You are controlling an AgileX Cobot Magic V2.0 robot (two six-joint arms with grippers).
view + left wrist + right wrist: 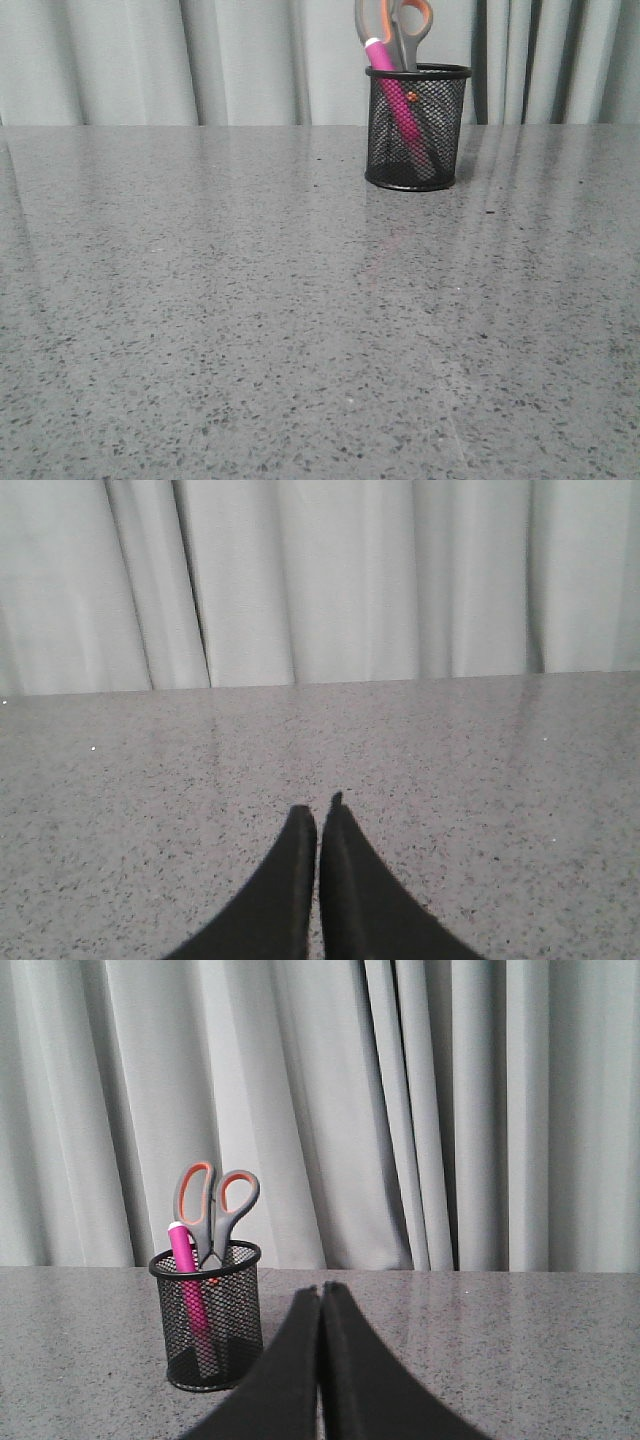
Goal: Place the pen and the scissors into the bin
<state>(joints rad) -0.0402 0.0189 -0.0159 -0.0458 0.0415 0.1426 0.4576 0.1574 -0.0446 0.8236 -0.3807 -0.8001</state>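
The black mesh bin (417, 128) stands upright on the grey table at the far right of centre. The magenta pen (395, 95) leans inside it, cap end up. The scissors (398, 25) stand in it blades down, their grey and orange handles above the rim. In the right wrist view the bin (208, 1315), pen (184, 1260) and scissors (214, 1203) lie ahead and apart from my right gripper (320, 1288), which is shut and empty. My left gripper (318, 810) is shut and empty over bare table. Neither gripper shows in the front view.
A grey speckled stone table (250, 330) fills the front view. Pale grey curtains (150, 60) hang along its far edge, close behind the bin.
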